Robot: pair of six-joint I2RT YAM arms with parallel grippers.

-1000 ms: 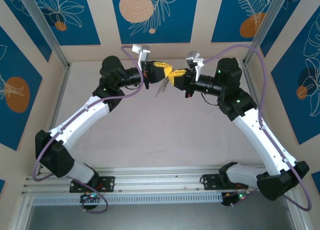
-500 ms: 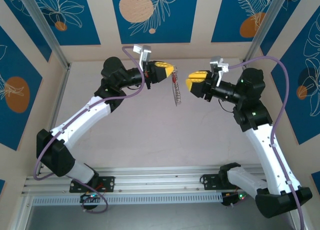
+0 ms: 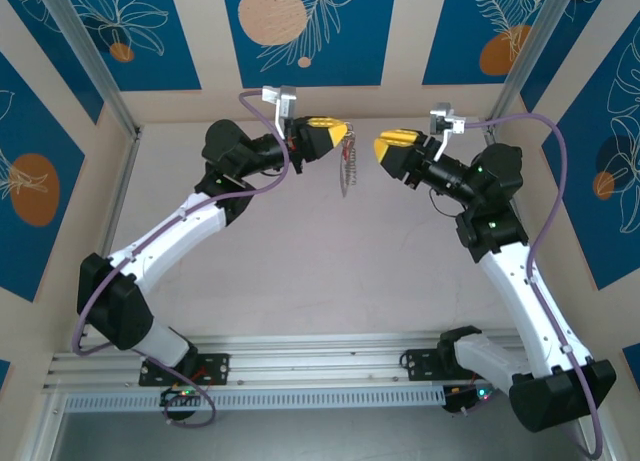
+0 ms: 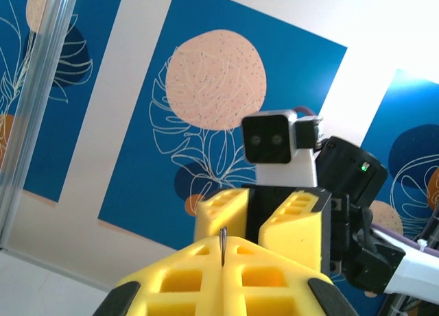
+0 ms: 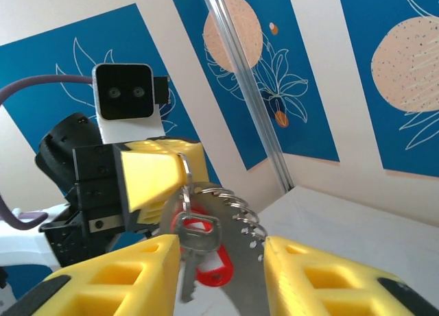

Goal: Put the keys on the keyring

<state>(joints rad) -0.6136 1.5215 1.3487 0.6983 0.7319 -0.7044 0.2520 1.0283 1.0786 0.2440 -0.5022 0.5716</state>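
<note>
Left hand [image 3: 338, 135] was clamped on flat grey metal oval keyring [image 3: 347, 169], long axis hanging vertical. Right hand [image 3: 386, 147], fingers apart, faced it, near. Tiny silver-headed key [image 5: 214, 269] hung at loop.

On left gripper [image 3: 344, 134] hangs keyring [image 3: 347, 169], w/ right gripper [image 3: 381, 146] apart to its right.

White arm links [image 3: 170, 226], black joints [image 3: 225, 143], purple cables [image 3: 240, 190], yellow tool fingers [image 3: 325, 133]; apparently tiny green lights [image 3: 478, 164].
</note>
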